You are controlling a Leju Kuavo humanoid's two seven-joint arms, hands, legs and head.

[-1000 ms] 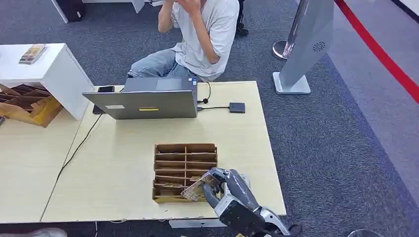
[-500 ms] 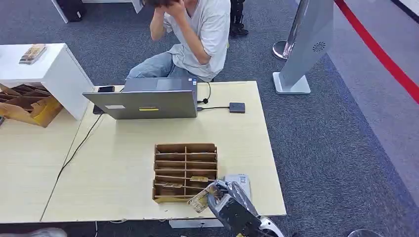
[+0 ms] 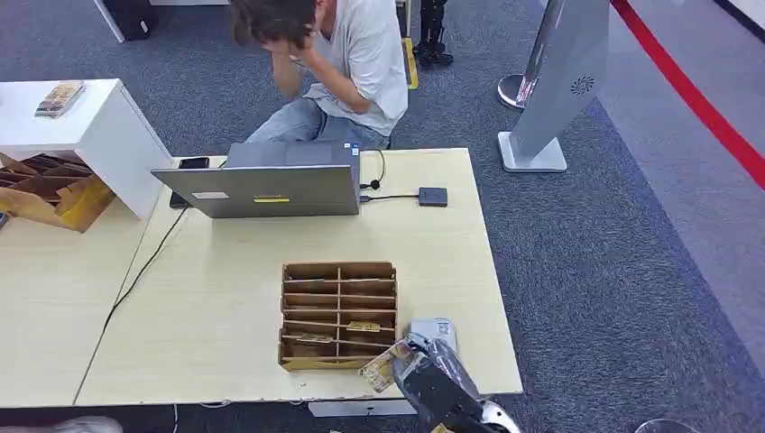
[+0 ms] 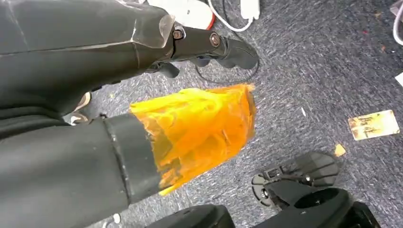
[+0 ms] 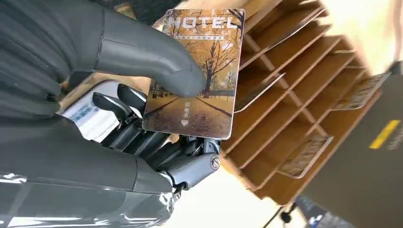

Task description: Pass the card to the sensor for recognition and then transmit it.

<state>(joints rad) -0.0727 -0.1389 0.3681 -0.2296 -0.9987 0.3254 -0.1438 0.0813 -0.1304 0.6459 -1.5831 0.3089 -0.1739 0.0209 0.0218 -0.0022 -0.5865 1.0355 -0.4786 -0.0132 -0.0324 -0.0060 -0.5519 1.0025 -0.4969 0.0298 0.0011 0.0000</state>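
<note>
My right hand [image 3: 426, 372] holds a hotel card [image 3: 382, 371] at the table's front edge, just in front of the cardboard organizer [image 3: 338, 311]. In the right wrist view the thumb [image 5: 152, 59] presses the card [image 5: 197, 76], printed with autumn trees and "HOTEL", against the dark fingers [image 5: 142, 133]. A white device [image 3: 434, 330] lies on the table beside that hand, and a small black box [image 3: 433, 196] on a cable lies far back by the laptop. My left hand [image 4: 209, 42] hangs over the floor with nothing in it, one dark finger stretched out.
The organizer's slots [image 5: 304, 95] hold a few more cards [image 3: 364, 326]. An open laptop [image 3: 271, 185] stands at the back of the table [image 3: 225, 271], with a person [image 3: 343, 63] seated behind it. Another card [image 4: 373, 124] lies on the carpet. A grey kiosk [image 3: 559, 81] stands at the right.
My right hand has lowered the card near the table's front edge. The person has bent forward with a hand on the head.
</note>
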